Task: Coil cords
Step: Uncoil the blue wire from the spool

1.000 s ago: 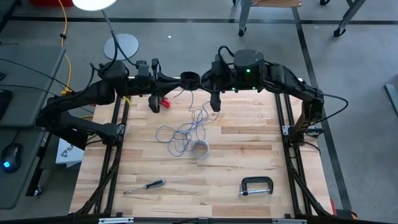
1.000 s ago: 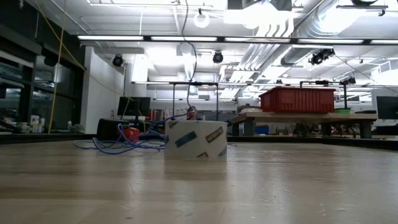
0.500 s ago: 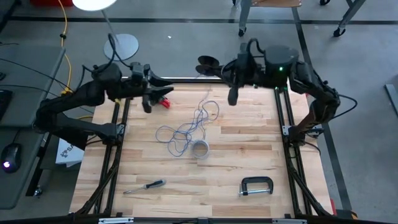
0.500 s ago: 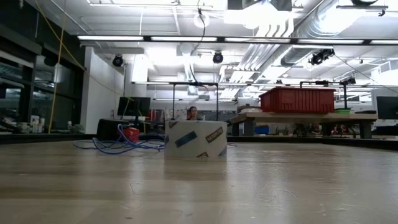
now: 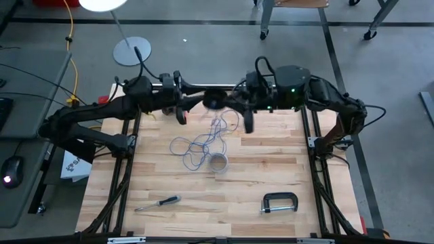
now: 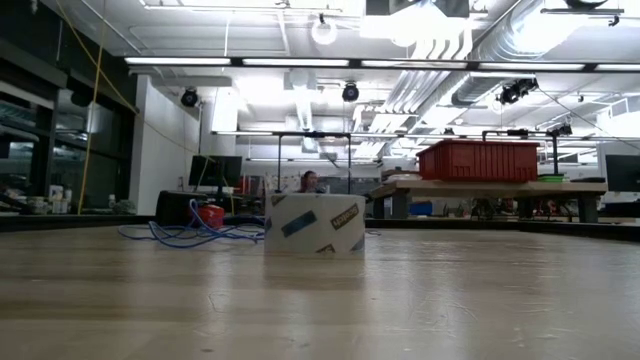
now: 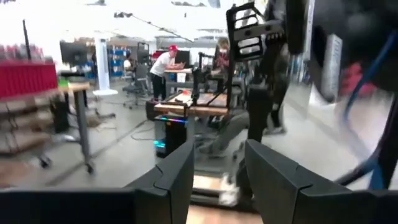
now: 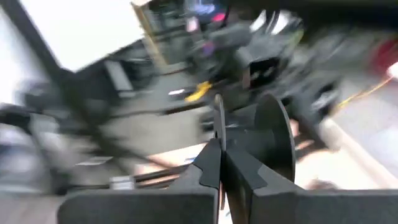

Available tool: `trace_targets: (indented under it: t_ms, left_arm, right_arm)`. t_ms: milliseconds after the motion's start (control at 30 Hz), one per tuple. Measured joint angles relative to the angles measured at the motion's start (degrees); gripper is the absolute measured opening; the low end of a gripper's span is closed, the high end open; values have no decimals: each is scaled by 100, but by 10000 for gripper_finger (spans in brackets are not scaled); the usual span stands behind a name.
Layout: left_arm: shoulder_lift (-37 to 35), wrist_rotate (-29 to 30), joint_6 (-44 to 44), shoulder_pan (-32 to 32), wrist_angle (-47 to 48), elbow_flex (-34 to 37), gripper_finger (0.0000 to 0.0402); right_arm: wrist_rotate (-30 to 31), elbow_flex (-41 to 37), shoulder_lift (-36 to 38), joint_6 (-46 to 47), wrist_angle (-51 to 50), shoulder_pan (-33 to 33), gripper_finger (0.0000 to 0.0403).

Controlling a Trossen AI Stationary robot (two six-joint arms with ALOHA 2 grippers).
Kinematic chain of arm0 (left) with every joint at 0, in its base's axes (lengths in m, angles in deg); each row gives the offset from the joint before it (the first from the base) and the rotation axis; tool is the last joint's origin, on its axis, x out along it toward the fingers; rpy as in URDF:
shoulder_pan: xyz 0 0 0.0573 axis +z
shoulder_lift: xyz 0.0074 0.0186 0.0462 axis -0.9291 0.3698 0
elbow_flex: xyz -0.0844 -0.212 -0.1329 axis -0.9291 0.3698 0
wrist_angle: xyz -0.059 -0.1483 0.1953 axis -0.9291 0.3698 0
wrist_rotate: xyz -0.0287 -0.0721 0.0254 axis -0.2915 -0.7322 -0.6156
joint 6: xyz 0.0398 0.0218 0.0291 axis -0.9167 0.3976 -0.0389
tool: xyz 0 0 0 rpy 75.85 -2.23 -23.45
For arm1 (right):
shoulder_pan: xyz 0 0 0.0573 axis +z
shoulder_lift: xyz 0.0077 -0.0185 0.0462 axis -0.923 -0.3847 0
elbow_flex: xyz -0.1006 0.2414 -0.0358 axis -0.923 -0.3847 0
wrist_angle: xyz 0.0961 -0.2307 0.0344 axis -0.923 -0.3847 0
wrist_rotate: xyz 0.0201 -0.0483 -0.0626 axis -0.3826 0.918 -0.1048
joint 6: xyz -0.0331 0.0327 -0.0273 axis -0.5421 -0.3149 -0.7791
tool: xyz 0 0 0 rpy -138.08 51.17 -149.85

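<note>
cords (image 5: pixel 203 144): tangled loose on the table (image 5: pixel 271 169), beside tape roll (image 5: pixel 218 163). left gripper (image 5: pixel 182 116): jaws parted, nothing held. right gripper (image 5: pixel 247 125): jaws closed; black spool (image 8: pixel 273 140) held in them by its rim.

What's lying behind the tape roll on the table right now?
Behind the tape roll lies the blue cord, tangled loose on the table; the roll hides where the cord passes behind it.

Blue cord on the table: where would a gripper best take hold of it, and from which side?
Judging by the high view, grip the blue cord at its outer loop on the left arm's side, coming straight down from above. That loop lies flat on bare wood, clear of the tape roll; the tangled middle crosses itself, so a pinch there would likely snag several strands.
</note>
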Motion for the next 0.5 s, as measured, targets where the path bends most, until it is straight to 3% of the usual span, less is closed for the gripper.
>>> trace_targets:
  t_ms: [100,233,500]
  left_arm:
    - [-45,9,-597,-107,-35,-2,138]
    - [-47,-43,-726,-386,-46,-9,138]
    - [-52,-711,684,-718,-529,-11,138]
  right_arm:
    - [-640,4,70,992,-312,-210,0]
    - [-956,4,69,1071,-626,-368,0]
    - [-1347,2,67,105,-750,-424,0]
